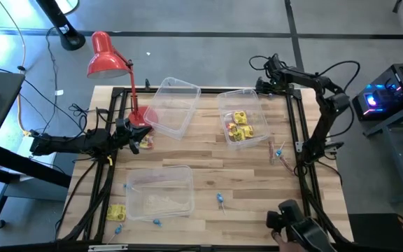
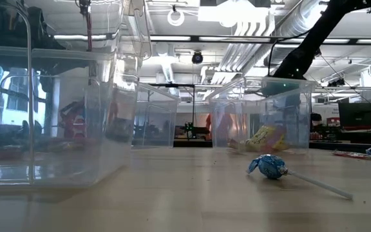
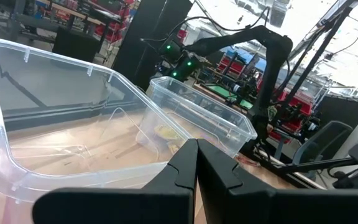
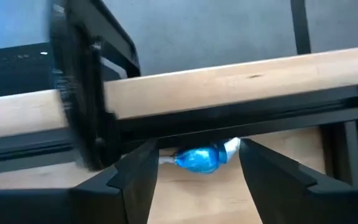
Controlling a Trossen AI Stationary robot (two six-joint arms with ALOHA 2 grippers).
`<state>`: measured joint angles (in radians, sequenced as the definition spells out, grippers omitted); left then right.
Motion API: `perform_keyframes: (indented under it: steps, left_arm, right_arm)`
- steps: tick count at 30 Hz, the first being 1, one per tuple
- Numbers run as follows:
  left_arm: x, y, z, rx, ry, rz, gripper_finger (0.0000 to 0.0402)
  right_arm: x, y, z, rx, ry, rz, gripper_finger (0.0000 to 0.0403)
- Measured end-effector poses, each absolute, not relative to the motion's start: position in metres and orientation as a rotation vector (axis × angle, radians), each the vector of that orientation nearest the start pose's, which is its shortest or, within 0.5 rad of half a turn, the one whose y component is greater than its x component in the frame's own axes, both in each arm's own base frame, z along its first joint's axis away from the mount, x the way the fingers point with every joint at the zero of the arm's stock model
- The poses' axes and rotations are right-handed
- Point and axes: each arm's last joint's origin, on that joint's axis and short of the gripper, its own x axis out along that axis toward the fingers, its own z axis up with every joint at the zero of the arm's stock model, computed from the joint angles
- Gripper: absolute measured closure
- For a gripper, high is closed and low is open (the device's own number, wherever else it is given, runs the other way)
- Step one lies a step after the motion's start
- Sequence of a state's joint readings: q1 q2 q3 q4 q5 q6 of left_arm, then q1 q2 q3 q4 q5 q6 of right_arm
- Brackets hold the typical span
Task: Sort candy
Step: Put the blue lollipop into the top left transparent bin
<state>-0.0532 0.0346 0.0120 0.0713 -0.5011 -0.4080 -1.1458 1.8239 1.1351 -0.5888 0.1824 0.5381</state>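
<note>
The candy lies scattered on the wooden table: yellow packets [image 1: 238,126] in the far right clear bin [image 1: 224,105], one yellow packet [image 1: 115,212] at the near left, blue pieces [image 1: 220,201] on the bare wood, and red-pink sticks [image 1: 271,148] near the right rail. My right gripper [image 1: 261,86] points down at the table's far right corner. It is open, and a blue stick candy [image 4: 197,160] lies on the wood between its fingers, apart from both. My left gripper [image 3: 196,177] waits at the left edge, level and shut on nothing.
A red desk lamp [image 1: 107,56] stands at the far left, its base beside my left gripper. An empty clear bin [image 1: 173,105] stands at the far middle and another [image 1: 161,192] at the near left. Black frame rails [image 1: 296,126] run along the table's edges.
</note>
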Motion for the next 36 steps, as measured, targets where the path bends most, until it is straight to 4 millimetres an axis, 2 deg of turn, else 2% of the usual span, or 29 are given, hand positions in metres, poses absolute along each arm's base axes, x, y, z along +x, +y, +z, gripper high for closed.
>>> perform_keyframes:
  steps: [8, 16, 19, 22, 25, 36]
  left_arm:
    - [0.096, 0.009, 0.172, -0.414, -0.138, 0.432, 0.0401]
    - [0.096, 0.009, 0.171, -0.414, -0.137, 0.432, 0.0402]
    - [0.096, 0.009, 0.171, -0.414, -0.137, 0.432, 0.0402]
    - [0.096, 0.009, 0.172, -0.414, -0.137, 0.433, 0.0401]
    - [0.096, 0.009, 0.171, -0.414, -0.137, 0.432, 0.0401]
    - [0.096, 0.009, 0.172, -0.414, -0.138, 0.432, 0.0401]
  right_arm:
    - [0.136, -0.315, 0.141, 1.131, 0.939, -1.444, 0.0193]
    - [0.138, -0.306, 0.159, 1.176, 0.978, -1.404, 0.0228]
    - [0.139, -0.311, 0.177, 1.170, 0.892, -1.423, 0.0241]
    - [0.137, -0.309, 0.172, 1.191, 0.926, -1.441, 0.0252]
    - [0.139, -0.311, 0.174, 1.183, 0.884, -1.461, 0.0258]
    - [0.140, -0.311, 0.171, 1.201, 0.870, -1.481, 0.0259]
